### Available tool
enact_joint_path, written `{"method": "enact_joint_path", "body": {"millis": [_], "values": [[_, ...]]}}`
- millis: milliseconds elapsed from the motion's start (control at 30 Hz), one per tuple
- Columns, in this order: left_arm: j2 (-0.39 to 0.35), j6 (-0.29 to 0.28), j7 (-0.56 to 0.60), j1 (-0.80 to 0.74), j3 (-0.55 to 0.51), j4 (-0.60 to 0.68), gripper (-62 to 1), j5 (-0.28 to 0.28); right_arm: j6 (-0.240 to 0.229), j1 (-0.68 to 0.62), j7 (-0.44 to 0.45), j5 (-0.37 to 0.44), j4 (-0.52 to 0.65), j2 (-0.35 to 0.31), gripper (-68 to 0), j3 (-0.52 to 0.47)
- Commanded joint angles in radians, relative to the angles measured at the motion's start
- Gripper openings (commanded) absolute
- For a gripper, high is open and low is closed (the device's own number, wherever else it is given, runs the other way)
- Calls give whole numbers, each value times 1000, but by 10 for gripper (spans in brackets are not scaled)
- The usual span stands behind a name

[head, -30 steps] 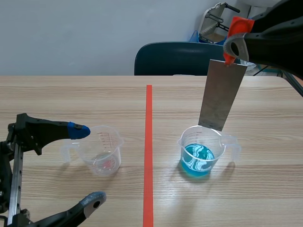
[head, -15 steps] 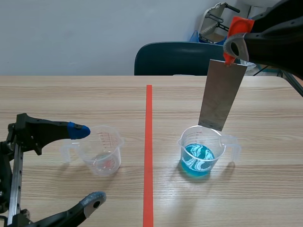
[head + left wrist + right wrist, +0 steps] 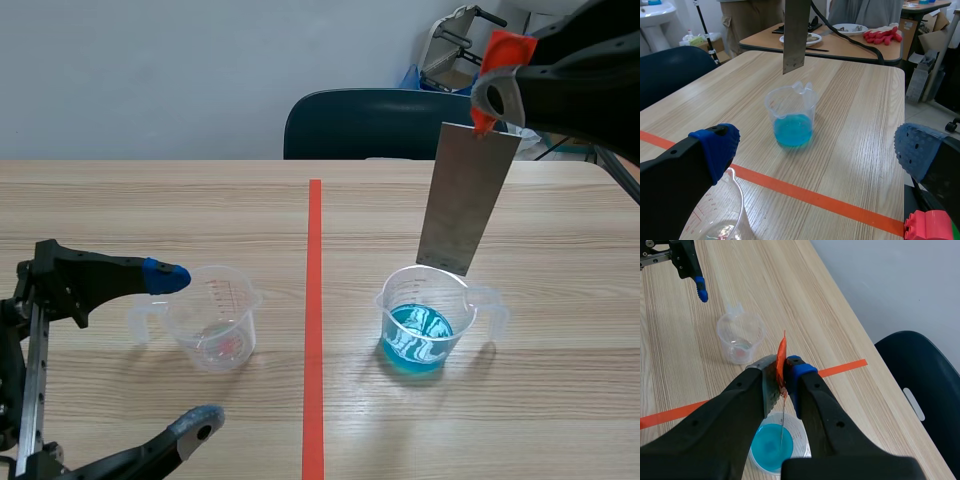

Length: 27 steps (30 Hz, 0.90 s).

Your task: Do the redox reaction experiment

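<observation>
Metal plate (image 3: 468, 197) above right-hand beaker (image 3: 424, 322), seemingly apart; second beaker (image 3: 212, 325) to its left.

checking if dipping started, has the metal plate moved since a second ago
Yes, only slightly: the metal plate has edged upward, its lower edge a touch higher against the rim of the cup of blue liquid.

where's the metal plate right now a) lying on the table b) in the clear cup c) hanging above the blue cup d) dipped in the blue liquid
c: the right gripper holds the plate, and the left wrist view shows a gap between its lower edge and the blue cup.
</observation>
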<state>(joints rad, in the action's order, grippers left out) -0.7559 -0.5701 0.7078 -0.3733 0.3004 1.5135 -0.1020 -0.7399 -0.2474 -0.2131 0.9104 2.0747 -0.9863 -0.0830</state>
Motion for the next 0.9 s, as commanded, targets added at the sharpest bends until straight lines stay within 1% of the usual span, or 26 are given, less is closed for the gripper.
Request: {"method": "enact_joint_path", "body": {"millis": [0, 400, 600, 700, 867], "values": [[8, -1, 10, 5, -3, 11, 14, -10, -6, 15, 18, 18, 8, 0, -665, 5], [8, -1, 10, 5, -3, 11, 14, -10, -6, 14, 22, 17, 7, 1, -665, 5], [8, -1, 10, 5, -3, 11, 14, -10, -6, 14, 74, 5, -6, 1, -665, 8], [8, -1, 10, 5, -3, 11, 14, -10, -6, 14, 105, -26, -25, 4, -665, 32], [10, -1, 9, 5, -3, 11, 14, -10, -6, 14, 138, -107, -62, 42, -665, 80]]}}
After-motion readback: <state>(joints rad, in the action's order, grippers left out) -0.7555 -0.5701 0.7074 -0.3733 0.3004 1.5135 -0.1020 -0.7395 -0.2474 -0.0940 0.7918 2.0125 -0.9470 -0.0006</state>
